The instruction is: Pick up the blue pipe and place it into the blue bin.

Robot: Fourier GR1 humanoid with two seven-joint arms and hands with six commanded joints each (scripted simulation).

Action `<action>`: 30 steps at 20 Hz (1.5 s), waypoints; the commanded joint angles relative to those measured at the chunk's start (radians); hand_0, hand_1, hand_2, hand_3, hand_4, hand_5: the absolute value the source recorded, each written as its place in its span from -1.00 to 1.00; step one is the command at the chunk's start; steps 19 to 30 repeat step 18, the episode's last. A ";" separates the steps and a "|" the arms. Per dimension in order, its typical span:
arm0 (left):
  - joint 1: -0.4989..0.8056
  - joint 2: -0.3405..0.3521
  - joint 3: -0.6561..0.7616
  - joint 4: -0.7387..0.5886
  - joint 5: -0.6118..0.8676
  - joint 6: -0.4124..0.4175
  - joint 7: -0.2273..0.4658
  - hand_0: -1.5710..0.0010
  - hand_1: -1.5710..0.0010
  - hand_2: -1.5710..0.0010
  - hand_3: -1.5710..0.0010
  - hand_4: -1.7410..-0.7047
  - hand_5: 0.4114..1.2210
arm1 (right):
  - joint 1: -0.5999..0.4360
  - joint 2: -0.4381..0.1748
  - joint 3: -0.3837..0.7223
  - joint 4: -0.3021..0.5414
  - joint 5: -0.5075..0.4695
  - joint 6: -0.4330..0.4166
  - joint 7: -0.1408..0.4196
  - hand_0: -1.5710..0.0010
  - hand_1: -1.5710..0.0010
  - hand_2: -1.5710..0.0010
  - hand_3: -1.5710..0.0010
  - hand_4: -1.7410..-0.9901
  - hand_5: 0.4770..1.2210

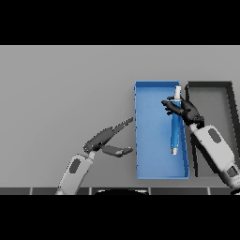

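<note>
The blue pipe (pixel 176 129), with white ends, stands lengthwise along the right side of the blue bin (pixel 150 140). My right hand (pixel 183 110) is over the bin's upper right part, its fingers curled round the pipe's upper half. Whether the pipe touches the bin's floor I cannot tell. My left hand (pixel 107 138) hovers over the table just left of the bin, fingers straight and thumb spread, holding nothing.
A dark grey bin (pixel 229 101) stands right beside the blue bin, and my right forearm (pixel 215 150) crosses its lower part. Grey table (pixel 61 93) spreads to the left and behind.
</note>
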 commanded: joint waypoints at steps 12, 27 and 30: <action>0.005 0.001 0.000 0.002 0.005 -0.004 0.001 1.00 1.00 1.00 1.00 0.56 -0.79 | -0.095 -0.150 0.250 -0.015 0.048 0.131 -0.013 0.96 0.96 0.96 0.99 0.71 -0.33; -0.008 0.000 0.007 -0.001 0.006 0.001 0.020 1.00 1.00 1.00 1.00 0.57 -0.79 | -0.107 -0.151 0.262 -0.023 0.059 0.165 -0.028 0.98 0.98 0.98 0.99 0.75 -0.36; -0.008 0.000 0.007 -0.001 0.006 0.001 0.020 1.00 1.00 1.00 1.00 0.57 -0.79 | -0.107 -0.151 0.262 -0.023 0.059 0.165 -0.028 0.98 0.98 0.98 0.99 0.75 -0.36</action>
